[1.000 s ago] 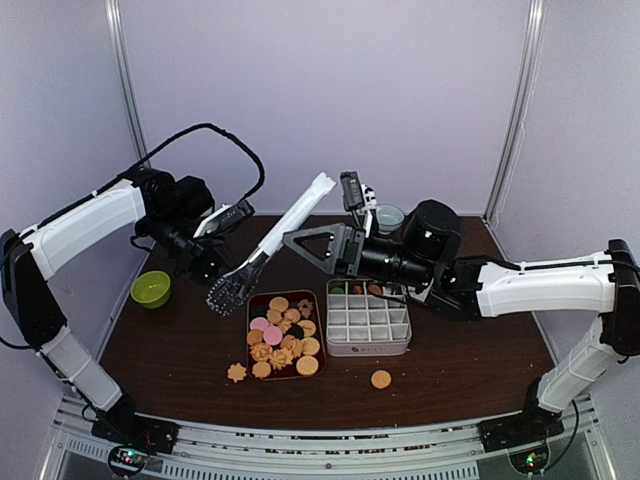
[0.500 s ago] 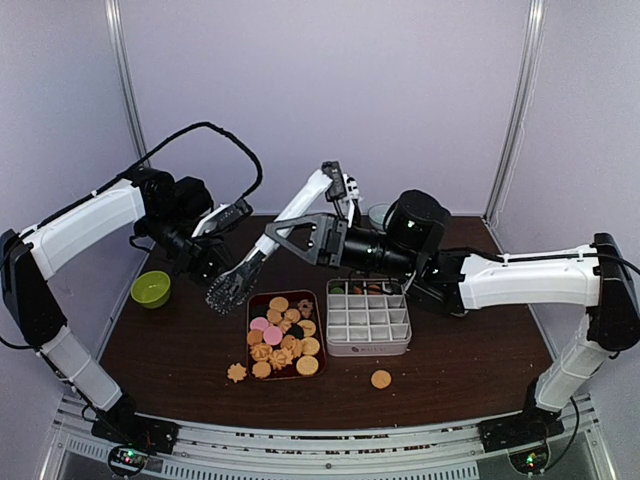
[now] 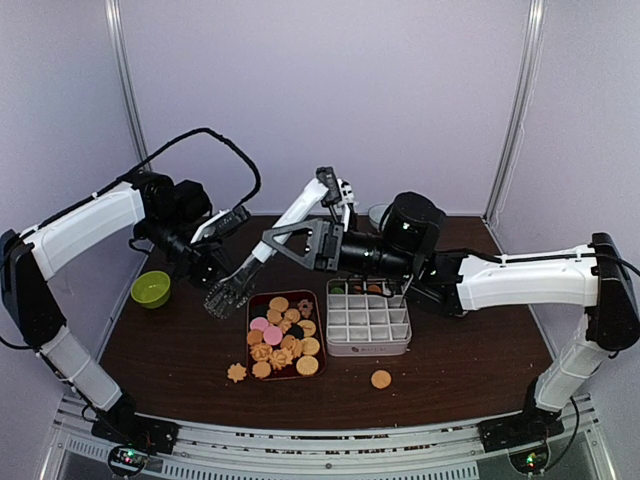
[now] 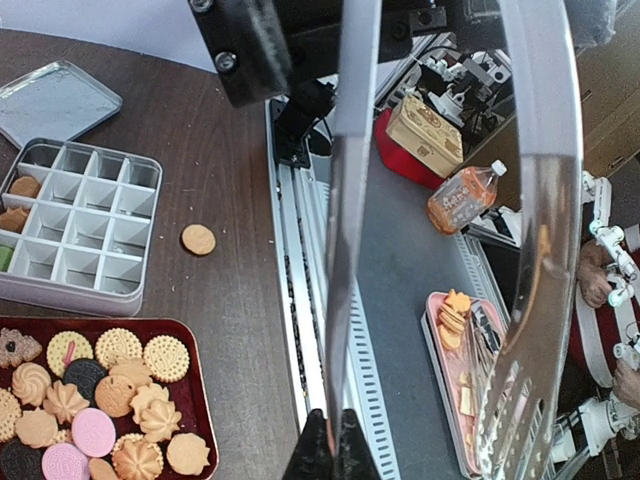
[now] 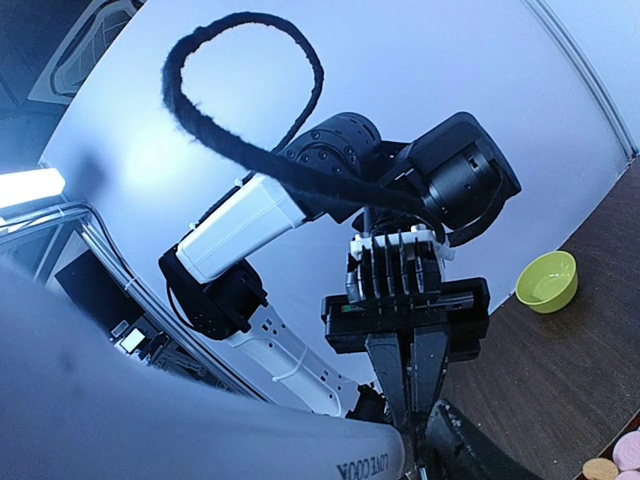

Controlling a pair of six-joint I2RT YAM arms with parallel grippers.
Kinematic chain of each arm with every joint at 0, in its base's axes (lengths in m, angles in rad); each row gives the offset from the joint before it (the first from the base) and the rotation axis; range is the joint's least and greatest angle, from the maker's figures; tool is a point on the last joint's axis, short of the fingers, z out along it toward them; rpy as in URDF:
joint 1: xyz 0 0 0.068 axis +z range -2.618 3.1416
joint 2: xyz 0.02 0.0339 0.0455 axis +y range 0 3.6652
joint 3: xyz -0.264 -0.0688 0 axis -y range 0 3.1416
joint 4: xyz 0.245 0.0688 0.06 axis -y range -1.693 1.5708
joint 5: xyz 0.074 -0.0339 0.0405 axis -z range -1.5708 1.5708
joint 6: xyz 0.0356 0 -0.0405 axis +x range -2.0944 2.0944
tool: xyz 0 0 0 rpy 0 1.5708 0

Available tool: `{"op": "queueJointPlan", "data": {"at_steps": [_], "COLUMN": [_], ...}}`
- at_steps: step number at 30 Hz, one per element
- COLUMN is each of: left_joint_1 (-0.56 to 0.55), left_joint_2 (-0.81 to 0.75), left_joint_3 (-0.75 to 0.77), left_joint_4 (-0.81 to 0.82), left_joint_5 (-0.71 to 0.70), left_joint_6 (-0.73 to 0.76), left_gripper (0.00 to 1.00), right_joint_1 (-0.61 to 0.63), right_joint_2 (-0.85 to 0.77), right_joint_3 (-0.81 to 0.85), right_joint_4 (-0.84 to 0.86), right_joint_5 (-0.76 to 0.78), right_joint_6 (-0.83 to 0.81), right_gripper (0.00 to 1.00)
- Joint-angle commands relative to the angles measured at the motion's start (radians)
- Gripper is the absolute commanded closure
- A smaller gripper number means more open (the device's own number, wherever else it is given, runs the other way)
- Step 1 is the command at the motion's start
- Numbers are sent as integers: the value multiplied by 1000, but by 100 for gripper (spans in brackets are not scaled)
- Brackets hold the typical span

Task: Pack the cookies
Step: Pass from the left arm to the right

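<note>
**Change over last second:** right arm swung left; right gripper (image 3: 272,243) now at white handle of tongs (image 3: 305,205), jaws narrowing, grip or gap unclear.

**Left gripper** (image 3: 218,268): clamped on tongs, near toothed head.

**Cookies** (image 3: 283,335): most in red tray (image 3: 256,300), few in far row of compartment box (image 3: 368,335), two loose on table (image 3: 450,370).

**Risk:** opposed pull by both arms likely twists tongs; head could drop into tray and scatter cookies.

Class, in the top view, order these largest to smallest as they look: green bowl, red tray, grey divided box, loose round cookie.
1. Red tray and grey divided box: look alike, unranked.
2. Green bowl.
3. Loose round cookie.
</note>
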Motion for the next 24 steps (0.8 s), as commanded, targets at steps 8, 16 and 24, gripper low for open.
{"op": "queueJointPlan", "data": {"at_steps": [8, 16, 24], "left_joint_1": [0, 22, 256], "left_joint_2": [-29, -54, -174], "left_joint_3": [-22, -78, -156], "left_joint_4": [-13, 78, 225], "left_joint_5": [-34, -165, -420], "left_joint_6": [10, -78, -194], "left_gripper": [100, 60, 46], "right_joint_1": [-16, -7, 80], "right_joint_2": [-11, -24, 5], "right_joint_3": [44, 55, 117], "right_joint_4": [-28, -111, -407], "right_joint_5": [8, 48, 224], "right_joint_6": [-39, -97, -313], "right_gripper": [47, 55, 58]}}
